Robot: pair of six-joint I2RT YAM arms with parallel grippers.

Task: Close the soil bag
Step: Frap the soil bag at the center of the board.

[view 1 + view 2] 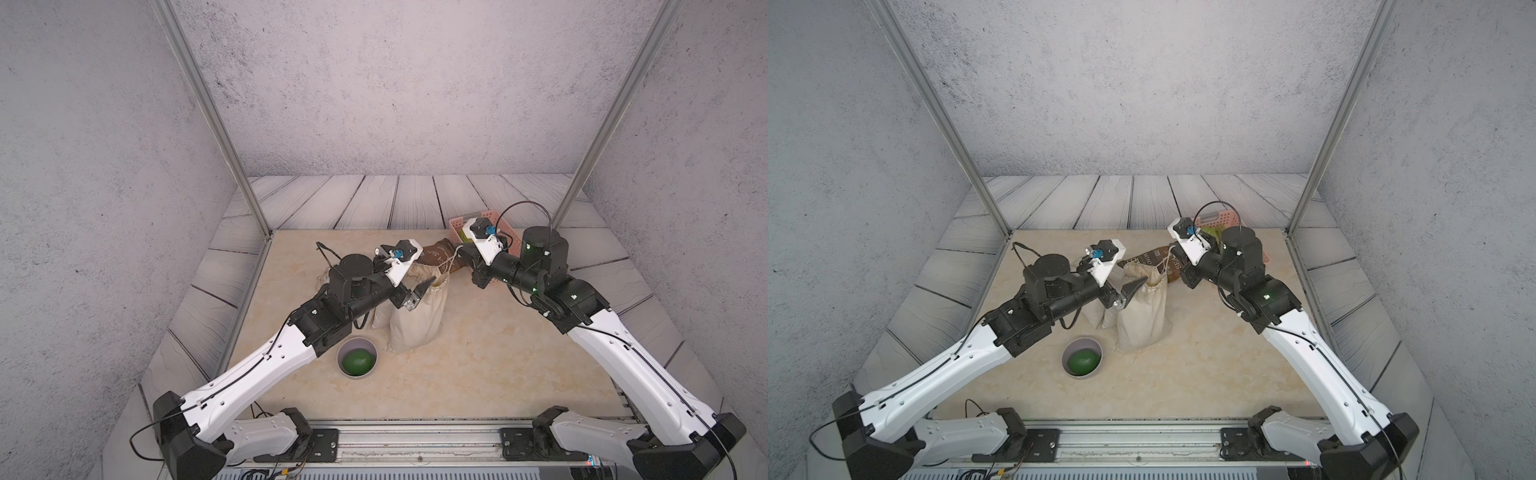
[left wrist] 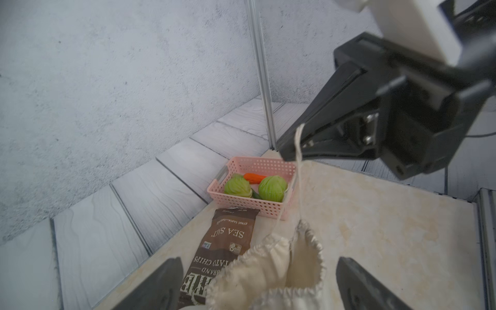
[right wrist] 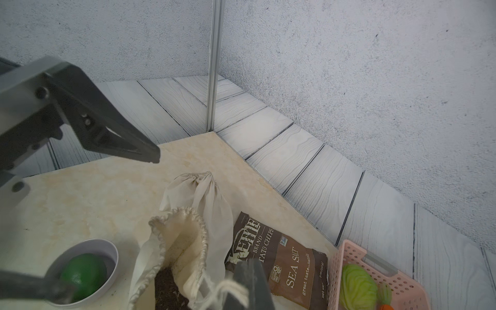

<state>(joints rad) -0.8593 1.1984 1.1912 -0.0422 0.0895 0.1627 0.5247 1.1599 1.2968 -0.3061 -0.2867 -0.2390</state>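
The soil bag point(image 1: 417, 320) point(image 1: 1144, 318) is a cream cloth drawstring sack standing upright mid-table. Its mouth point(image 2: 281, 260) gapes, and dark soil point(image 3: 166, 290) shows inside. My left gripper point(image 1: 417, 295) point(image 2: 257, 284) is open, one finger on each side of the gathered rim and nothing pinched between them. The right gripper point(image 1: 460, 253) point(image 3: 249, 284) is shut on the bag's drawstring point(image 2: 299, 188), which runs taut from its tips down to the rim. From the right wrist view the left fingers point(image 3: 120, 142) stand wide apart above the bag.
A brown chips bag point(image 1: 436, 257) point(image 3: 279, 257) lies flat just behind the sack. A pink basket point(image 2: 257, 163) with two cabbages and a carrot sits at the back right. More cloth sacks point(image 3: 198, 185) lie to the left, and a grey bowl point(image 1: 356, 340) holds a green fruit in front.
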